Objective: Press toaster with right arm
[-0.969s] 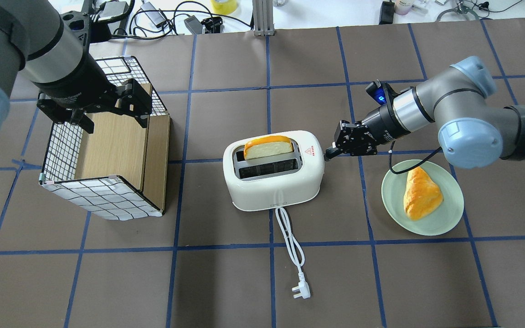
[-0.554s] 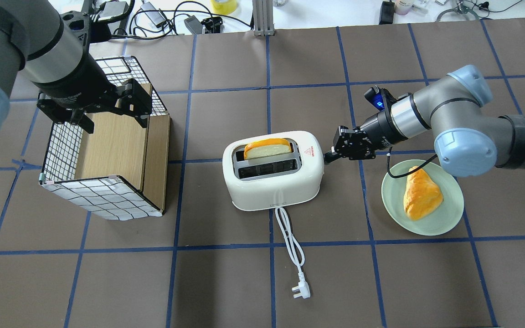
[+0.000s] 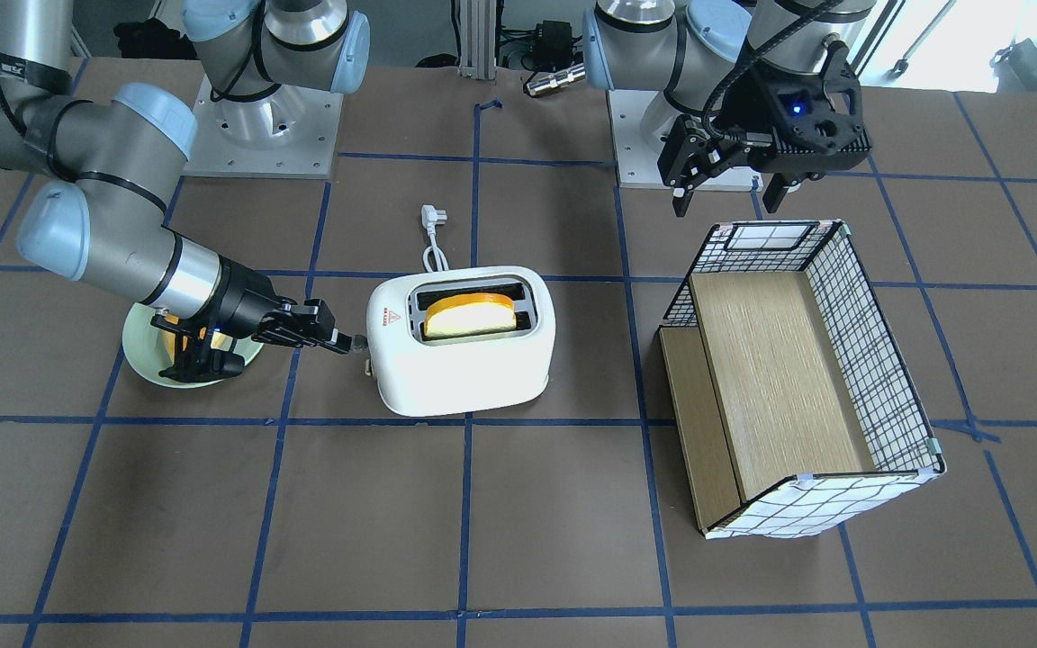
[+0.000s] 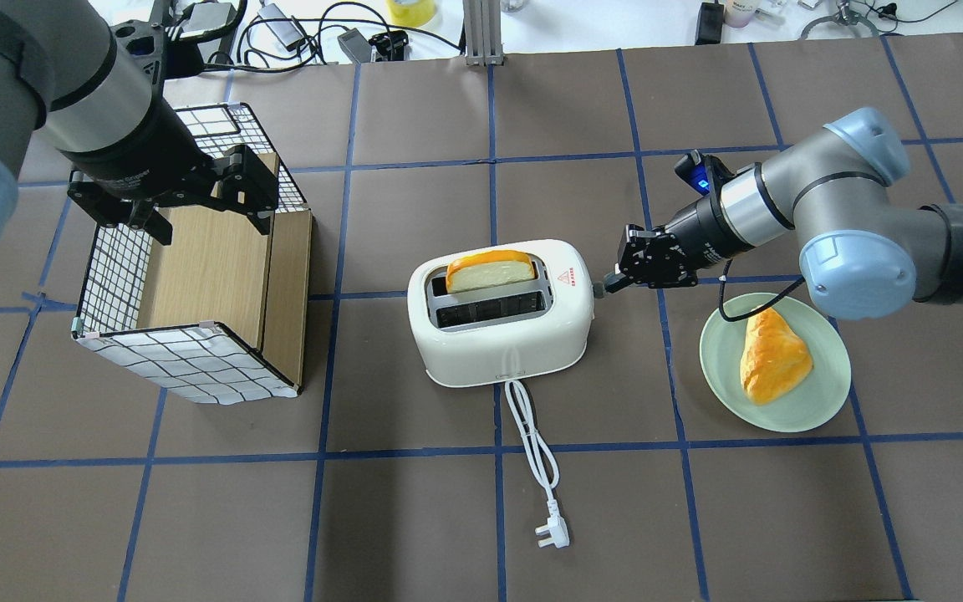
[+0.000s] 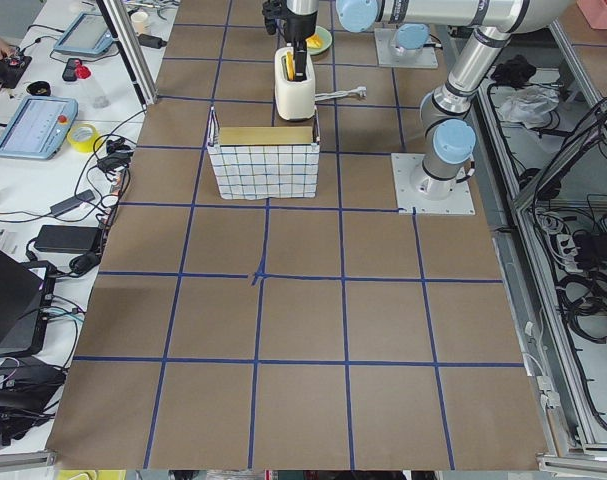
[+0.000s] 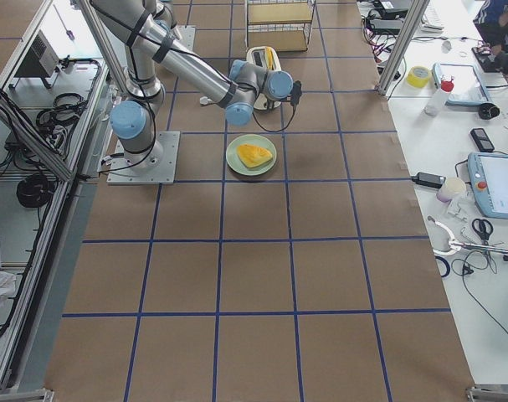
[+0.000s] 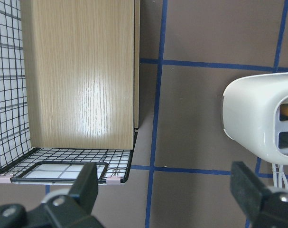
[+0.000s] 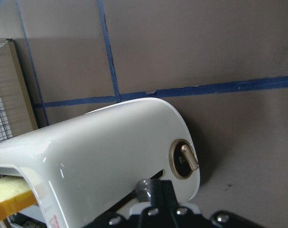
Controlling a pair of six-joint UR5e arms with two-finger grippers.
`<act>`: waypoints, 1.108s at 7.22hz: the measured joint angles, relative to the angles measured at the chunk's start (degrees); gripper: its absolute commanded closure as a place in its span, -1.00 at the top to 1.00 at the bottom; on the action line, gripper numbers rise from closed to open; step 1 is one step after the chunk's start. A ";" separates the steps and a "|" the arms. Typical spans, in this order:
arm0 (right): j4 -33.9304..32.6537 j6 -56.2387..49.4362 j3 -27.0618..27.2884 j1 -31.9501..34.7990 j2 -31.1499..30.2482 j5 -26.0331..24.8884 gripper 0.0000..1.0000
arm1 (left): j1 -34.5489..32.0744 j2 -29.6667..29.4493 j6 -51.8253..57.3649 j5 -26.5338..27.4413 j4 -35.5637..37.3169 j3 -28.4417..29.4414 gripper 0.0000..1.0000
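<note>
The glossy white toaster stands mid-table with a slice of bread standing tall out of its far slot. My right gripper is shut, and its tips touch the toaster's right end at the side lever. In the front view it meets the toaster at the view's left end. The right wrist view shows the toaster's end with a brass dial just above the shut fingers. My left gripper hangs open and empty over the basket.
A checked wire basket with a wooden insert stands at the left. A pale green plate holding a bread wedge lies under my right forearm. The toaster's white cord and plug trail toward the front edge.
About half a second ago the bread sat lower in the slot with my right gripper pushed down. Now the bread stands tall again and the gripper has risen slightly. The left arm has not moved.
</note>
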 measured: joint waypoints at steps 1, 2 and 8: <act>0.30 4.50 -2.24 1.61 -1.74 -4.44 -1.00 | 0.00 0.00 0.00 -0.01 0.00 0.00 1.00; 1.48 8.58 -5.08 3.98 -3.41 -9.28 -1.00 | 0.00 0.00 0.00 -0.05 0.00 0.00 1.00; 31.58 14.65 -33.30 9.79 -5.09 -32.40 -0.09 | 0.00 0.00 0.00 -0.03 0.00 0.00 1.00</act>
